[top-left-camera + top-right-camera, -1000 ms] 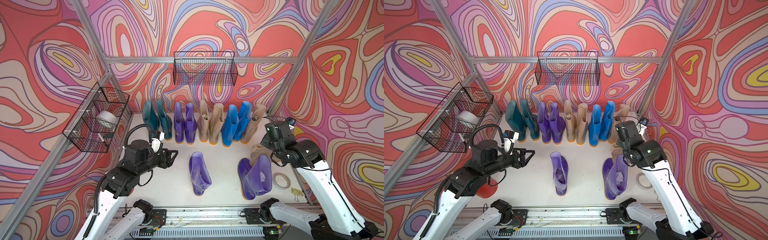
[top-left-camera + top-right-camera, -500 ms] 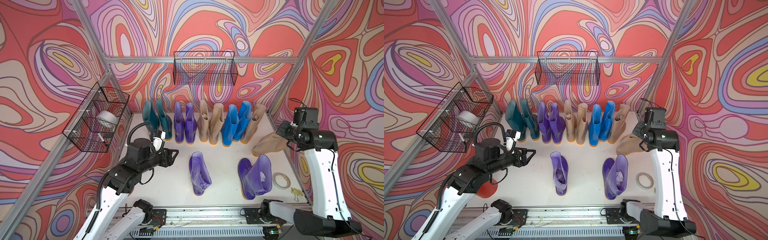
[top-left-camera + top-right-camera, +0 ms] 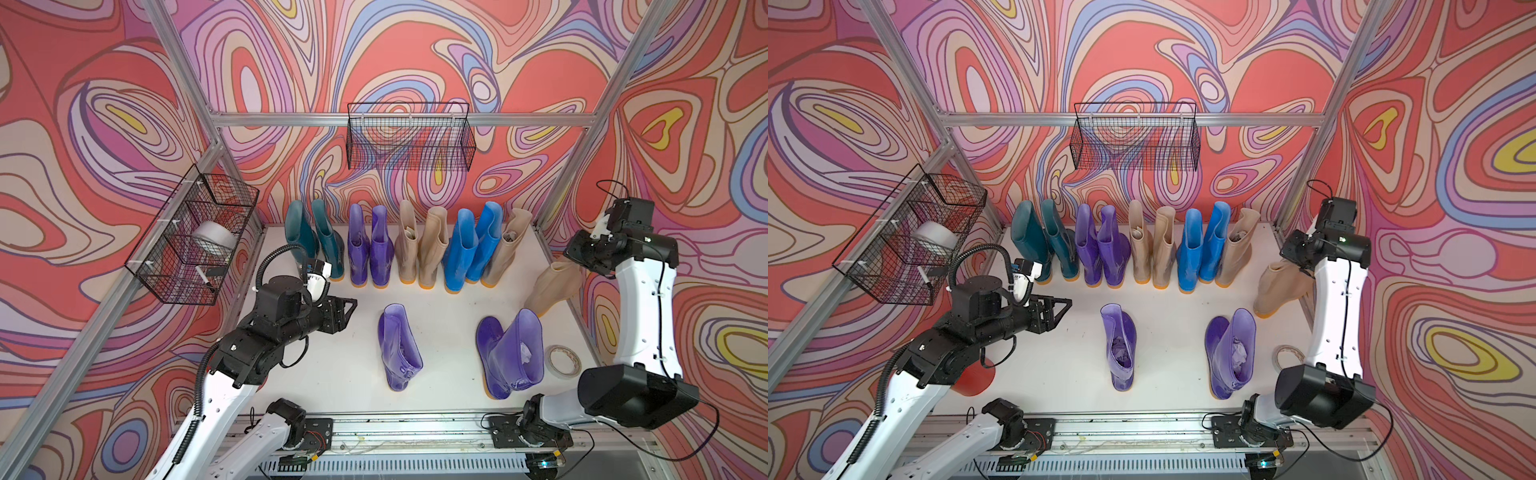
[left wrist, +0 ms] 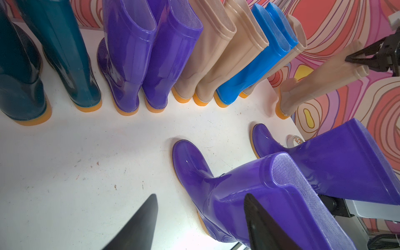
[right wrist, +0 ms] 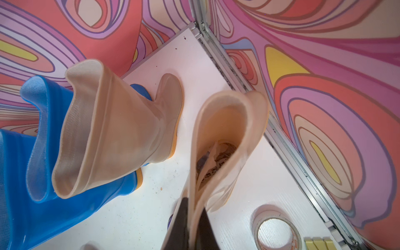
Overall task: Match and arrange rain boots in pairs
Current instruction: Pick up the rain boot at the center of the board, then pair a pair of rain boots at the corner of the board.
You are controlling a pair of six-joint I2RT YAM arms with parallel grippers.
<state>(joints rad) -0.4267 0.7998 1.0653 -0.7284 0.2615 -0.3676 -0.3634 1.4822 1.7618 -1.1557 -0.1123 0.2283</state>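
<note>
My right jaws pinch the tilted beige boot (image 3: 555,286) by its top. Its mate (image 3: 505,249) stands just beside, ending the row. My left jaws hang open, empty.

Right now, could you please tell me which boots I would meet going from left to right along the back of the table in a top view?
In order: teal pair → purple pair → beige pair → blue pair → single upright beige boot → tilted beige boot.
</note>
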